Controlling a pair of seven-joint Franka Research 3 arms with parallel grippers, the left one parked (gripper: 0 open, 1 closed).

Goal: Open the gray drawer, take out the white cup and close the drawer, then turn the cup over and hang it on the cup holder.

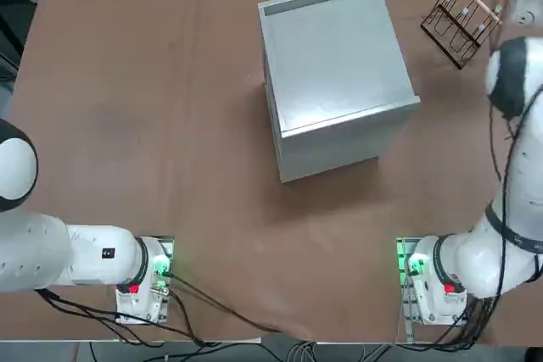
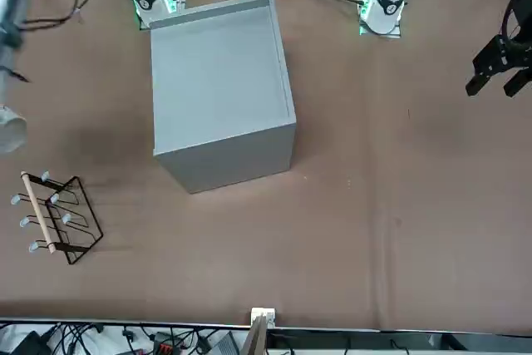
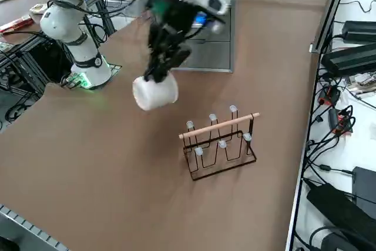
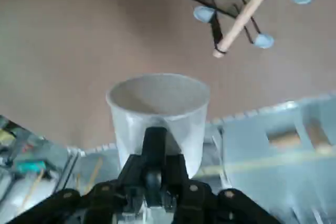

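Note:
My right gripper (image 3: pixel 159 74) hangs in the air, shut on the white cup (image 3: pixel 155 93). It holds the cup high above the table, beside the cup holder (image 3: pixel 220 142). In the right wrist view the fingers (image 4: pixel 153 148) clamp the cup (image 4: pixel 157 109) at its side, with its mouth turned away from the wrist and the cup holder (image 4: pixel 247 9) beyond it. In the front view the cup (image 2: pixel 10 130) shows at the picture's edge, above the cup holder (image 2: pixel 54 218). The gray drawer sits shut in the gray box cabinet (image 1: pixel 335 74).
The gray box cabinet (image 2: pixel 220 93) stands mid-table, left of the cup holder (image 1: pixel 462 19) from my side. Bare brown table surface (image 1: pixel 153 125) stretches to the left. Cables and power bricks (image 3: pixel 346 57) lie beyond the table's right edge.

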